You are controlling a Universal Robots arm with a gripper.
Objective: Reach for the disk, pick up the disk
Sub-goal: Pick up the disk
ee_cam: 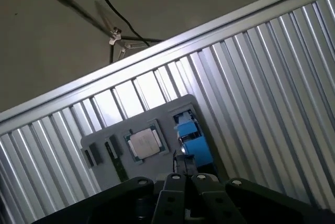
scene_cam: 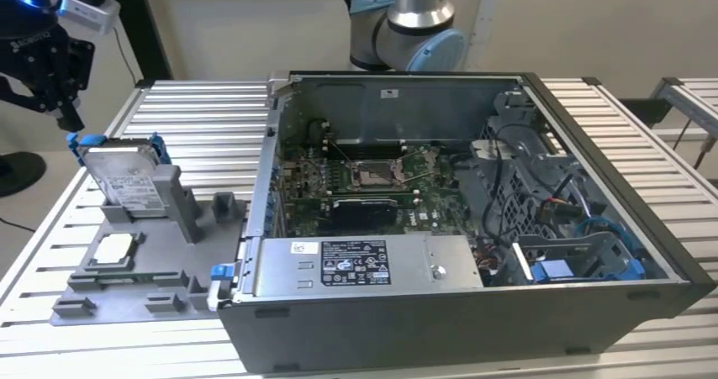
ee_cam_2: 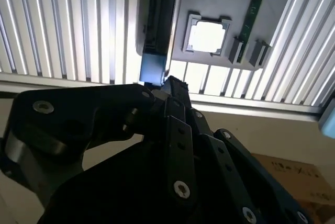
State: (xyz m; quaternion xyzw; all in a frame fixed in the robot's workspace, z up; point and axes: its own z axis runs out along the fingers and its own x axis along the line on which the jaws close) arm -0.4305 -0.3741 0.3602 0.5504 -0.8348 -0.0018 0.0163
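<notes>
Hovering right at the blue top corner of the upright disk (scene_cam: pixel 121 177), the jaws are drawn together.

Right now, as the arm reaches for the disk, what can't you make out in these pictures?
1. Exterior view: whether the end effector touches the blue frame of the disk; too small to tell.
2. Exterior view: part of the disk, hidden by the upright post of the grey fixture.
3. Second wrist view: the disk's label; the disk is seen edge-on, in shadow.
4. First wrist view: part of the disk, covered by the end effector's black body.
</notes>
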